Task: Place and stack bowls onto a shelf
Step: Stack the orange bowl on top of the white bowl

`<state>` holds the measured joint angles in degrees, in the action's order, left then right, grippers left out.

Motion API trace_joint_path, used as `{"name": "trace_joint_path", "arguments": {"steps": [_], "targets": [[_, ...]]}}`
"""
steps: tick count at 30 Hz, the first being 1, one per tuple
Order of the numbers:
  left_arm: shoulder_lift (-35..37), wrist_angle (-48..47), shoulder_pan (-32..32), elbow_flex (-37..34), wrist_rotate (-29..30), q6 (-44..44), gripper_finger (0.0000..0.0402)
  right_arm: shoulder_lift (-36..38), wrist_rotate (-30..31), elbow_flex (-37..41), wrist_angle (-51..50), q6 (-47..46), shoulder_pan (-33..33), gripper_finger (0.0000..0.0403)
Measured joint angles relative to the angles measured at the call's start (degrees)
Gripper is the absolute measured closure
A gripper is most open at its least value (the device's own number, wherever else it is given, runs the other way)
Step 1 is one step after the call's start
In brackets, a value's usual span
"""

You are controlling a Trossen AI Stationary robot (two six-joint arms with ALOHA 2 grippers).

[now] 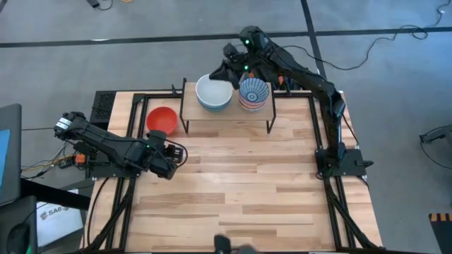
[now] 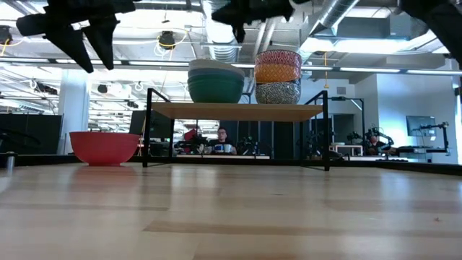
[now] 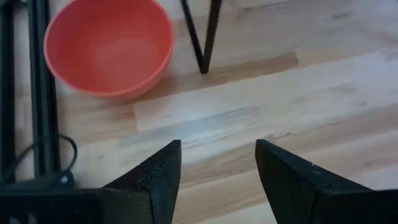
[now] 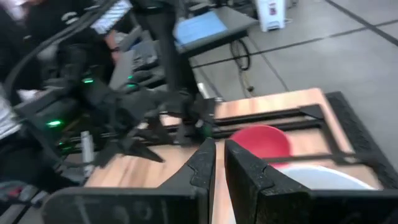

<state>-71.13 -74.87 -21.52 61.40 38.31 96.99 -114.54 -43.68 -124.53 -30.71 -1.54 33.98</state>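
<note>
A red bowl point(image 1: 162, 120) point(image 2: 105, 146) point(image 3: 109, 46) sits on its base on the table, left of the shelf point(image 1: 226, 113) point(image 2: 238, 110). Two bowl stacks stand on the shelf board. The left stack point(image 1: 213, 93) point(image 2: 215, 83) has a green bowl at the bottom and a white-lined one on top. The right stack point(image 1: 253, 93) point(image 2: 278, 76) is topped by a striped and pink patterned bowl. My left gripper point(image 1: 176, 152) point(image 3: 217, 168) hangs open above the table, nearer than the red bowl. My right gripper point(image 1: 217, 73) point(image 4: 219, 165) is shut and empty, above the shelf's far edge by the left stack.
Black frame rails point(image 1: 134, 106) run along the table's left and far sides beside the red bowl. A thin black shelf leg point(image 3: 202, 37) stands between the red bowl and the middle of the table. Bare wood point(image 1: 240, 190) stretches from the shelf to the near edge.
</note>
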Motion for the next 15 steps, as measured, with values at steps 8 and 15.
{"name": "trace_joint_path", "arguments": {"steps": [8, 15], "targets": [[1.3, 0.3, 0.0, 0.4, -4.2, -9.7, 0.0212, 3.5, 4.1, 0.0, -2.1, -1.0, -7.9, 0.0343], [5.7, 1.0, -3.2, 0.4, -2.3, -16.8, 0.0212, 5.7, 14.7, -0.1, -12.6, -1.0, -16.9, 0.0343]]}}
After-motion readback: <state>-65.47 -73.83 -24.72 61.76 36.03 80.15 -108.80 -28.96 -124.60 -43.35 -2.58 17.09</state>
